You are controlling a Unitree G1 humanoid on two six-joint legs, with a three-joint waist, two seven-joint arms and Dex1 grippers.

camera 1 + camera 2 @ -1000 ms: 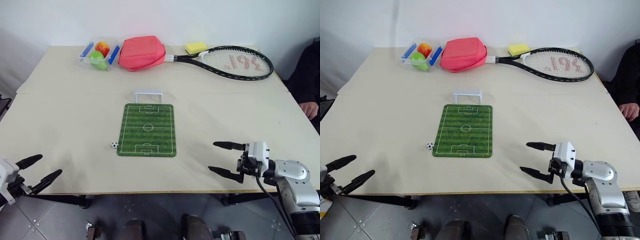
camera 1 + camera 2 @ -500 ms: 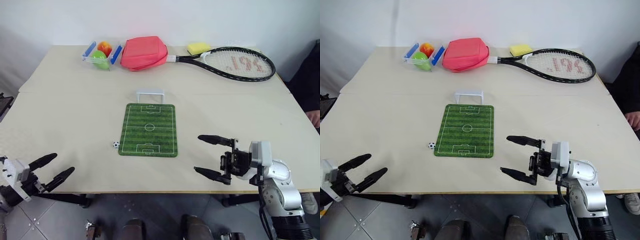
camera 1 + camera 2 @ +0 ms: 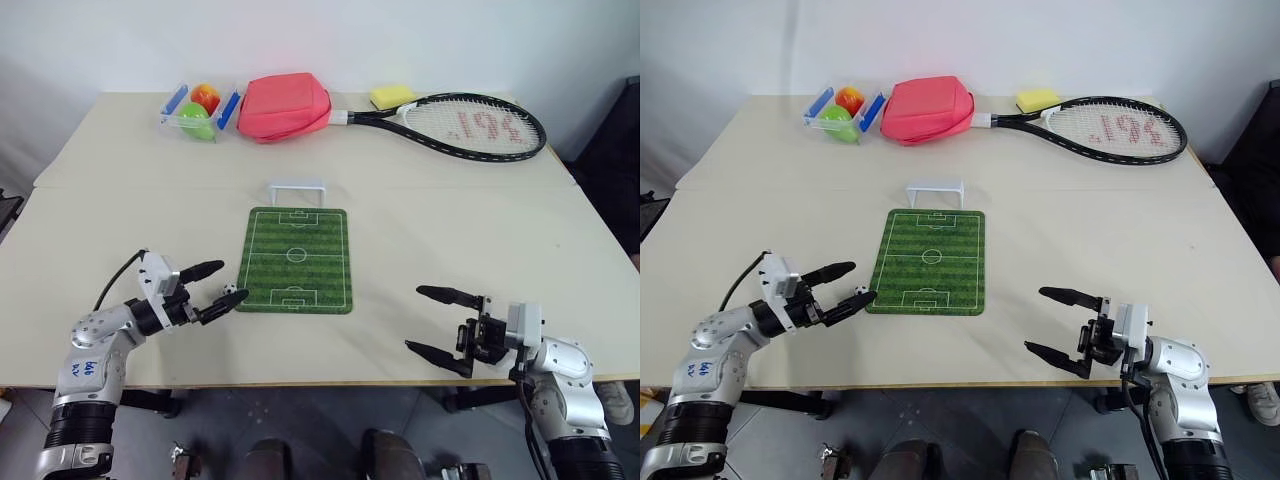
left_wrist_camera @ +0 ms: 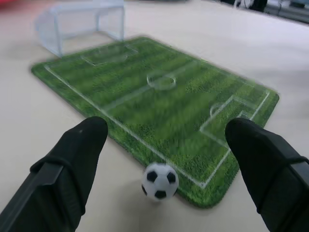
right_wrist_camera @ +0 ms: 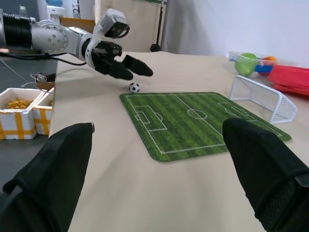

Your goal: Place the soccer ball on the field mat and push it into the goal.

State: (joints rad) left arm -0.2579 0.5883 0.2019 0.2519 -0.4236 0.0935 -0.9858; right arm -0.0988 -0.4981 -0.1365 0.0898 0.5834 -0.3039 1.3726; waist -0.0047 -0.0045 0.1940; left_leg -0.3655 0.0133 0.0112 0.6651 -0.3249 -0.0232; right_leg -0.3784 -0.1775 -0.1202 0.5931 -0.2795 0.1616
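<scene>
Left wrist view looks between the spread fingers of the left gripper (image 3: 215,288) at the soccer ball (image 4: 160,181), which sits on the table (image 3: 480,230) just off the near corner of the field mat (image 3: 296,259), ungrasped. Beyond the mat's far end stands the goal (image 4: 79,23). Head views add the right gripper (image 3: 440,325), fingers apart and empty, plus a tennis racket (image 3: 470,125) whose red string marking is upside down.
</scene>
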